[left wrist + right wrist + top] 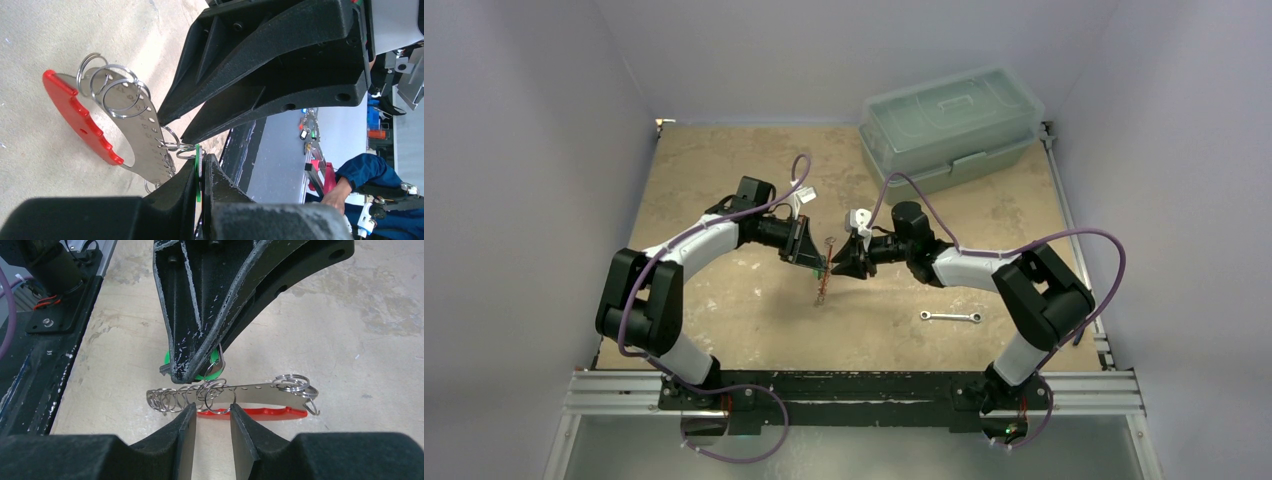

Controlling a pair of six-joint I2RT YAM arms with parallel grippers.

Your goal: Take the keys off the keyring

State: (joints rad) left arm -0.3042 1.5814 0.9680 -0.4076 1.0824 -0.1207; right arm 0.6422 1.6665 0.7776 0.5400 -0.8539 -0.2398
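The keyring [822, 285] hangs between my two grippers above the table. In the left wrist view it is a flat silver band [135, 125] with a red section [75, 120] and several wire split rings. My left gripper [202, 160] is shut on the green-headed key [198, 167], which hangs from a split ring on the band. My right gripper [212, 412] is open, its jaws standing either side of a split ring [218, 402] at the band's edge [250, 391]. The green key head [214, 371] shows behind the left fingers there. A silver key is held against it.
A slim silver wrench [951, 317] lies on the table at the front right. A translucent green lidded box [952, 125] stands at the back right. The black rail [854, 385] with the arm bases runs along the near edge.
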